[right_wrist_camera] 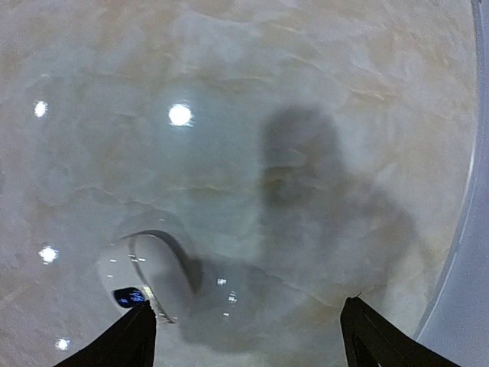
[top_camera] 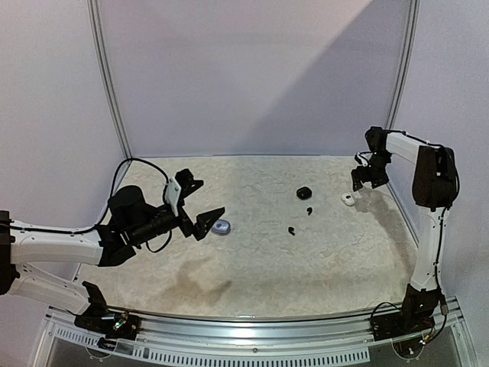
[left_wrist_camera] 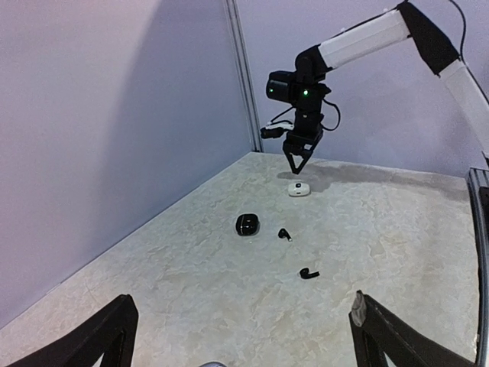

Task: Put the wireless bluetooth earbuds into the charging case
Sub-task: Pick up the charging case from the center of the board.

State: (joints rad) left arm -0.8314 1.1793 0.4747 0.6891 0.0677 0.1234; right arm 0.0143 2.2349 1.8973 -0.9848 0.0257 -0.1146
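Two black earbuds lie mid-table, one (top_camera: 309, 210) nearer the black charging case (top_camera: 304, 192), the other (top_camera: 292, 229) in front of it. The left wrist view shows the same case (left_wrist_camera: 247, 224) and earbuds (left_wrist_camera: 284, 234) (left_wrist_camera: 308, 273). My left gripper (top_camera: 200, 202) is open and empty at the left, far from them. My right gripper (top_camera: 359, 180) is open and empty, hovering just above a white case (top_camera: 348, 199). That case shows blurred at the lower left of the right wrist view (right_wrist_camera: 149, 275). No white or silver earbuds show.
A pale bluish-silver case (top_camera: 221, 227) lies just beside my left gripper's lower finger; its top edge shows in the left wrist view (left_wrist_camera: 202, 365). White walls enclose the table on three sides, close to the right arm (top_camera: 432, 180).
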